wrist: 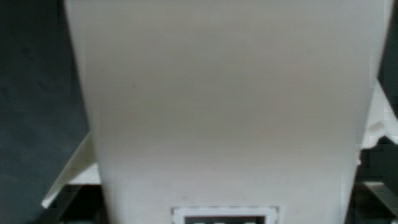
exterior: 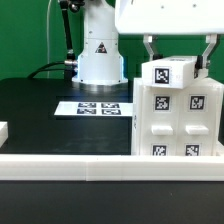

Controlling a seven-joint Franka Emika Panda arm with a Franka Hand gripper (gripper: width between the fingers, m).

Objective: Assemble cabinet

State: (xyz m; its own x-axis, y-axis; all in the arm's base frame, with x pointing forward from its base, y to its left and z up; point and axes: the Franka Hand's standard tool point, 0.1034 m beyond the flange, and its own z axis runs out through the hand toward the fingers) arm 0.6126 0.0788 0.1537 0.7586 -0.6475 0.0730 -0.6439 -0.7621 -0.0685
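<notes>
The cabinet (exterior: 175, 118) is a tall white box with several square black-and-white tags on its front. It stands upright at the exterior view's right, just behind the white front rail. My gripper (exterior: 177, 62) comes down from above, with one finger (exterior: 150, 50) on each side of the cabinet's tagged top part, closed against it. In the wrist view the cabinet's plain white face (wrist: 222, 100) fills most of the picture, with one tag (wrist: 226, 215) at the edge. The fingertips show at the bottom corners there, one on each side of it.
The marker board (exterior: 98, 106) lies flat on the black table (exterior: 40, 110) in front of the robot base (exterior: 98, 55). A white rail (exterior: 80, 165) runs along the table's front. A small white piece (exterior: 3, 130) shows at the exterior view's left edge.
</notes>
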